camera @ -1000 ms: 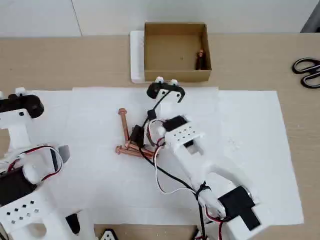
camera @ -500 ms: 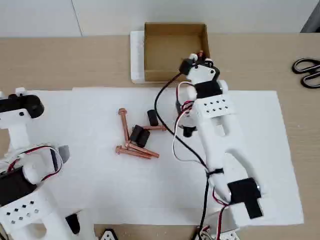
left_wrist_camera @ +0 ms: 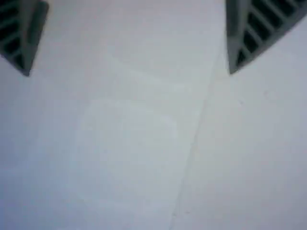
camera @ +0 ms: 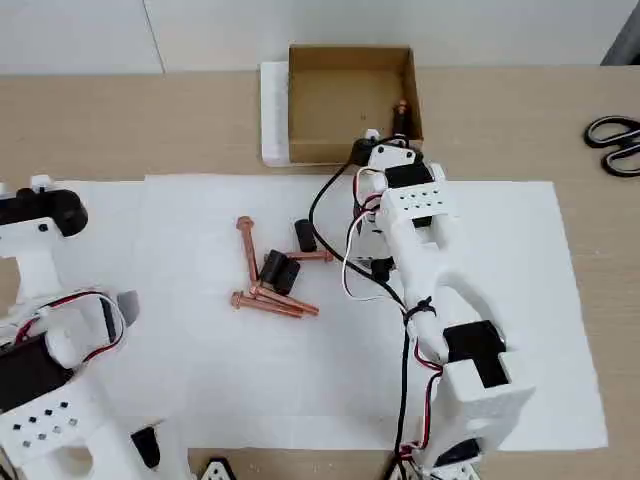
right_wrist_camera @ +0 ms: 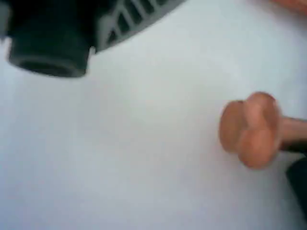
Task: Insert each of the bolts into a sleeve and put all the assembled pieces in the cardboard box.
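The cardboard box (camera: 330, 100) stands at the table's back, with one assembled bolt and sleeve (camera: 401, 117) in its right corner. Loose copper bolts (camera: 262, 298) and black sleeves (camera: 280, 271) lie in a pile on the white sheet; another sleeve (camera: 305, 236) lies beside a bolt (camera: 318, 256). My right gripper (camera: 372, 150) hovers over the white sheet, just right of the pile. In the right wrist view it (right_wrist_camera: 86, 52) looks shut on a black sleeve (right_wrist_camera: 48, 45), with a bolt head (right_wrist_camera: 251, 129) on the sheet nearby. My left gripper (left_wrist_camera: 129, 52) is open above bare sheet, at the table's left (camera: 42, 208).
Black scissors (camera: 615, 142) lie at the far right edge of the table. A white foam block (camera: 273, 110) stands against the box's left side. The right arm's cables (camera: 335, 250) hang close to the pile.
My right arm swung from above the pile to over the sheet just right of it, then stayed about there. The left arm stayed still.
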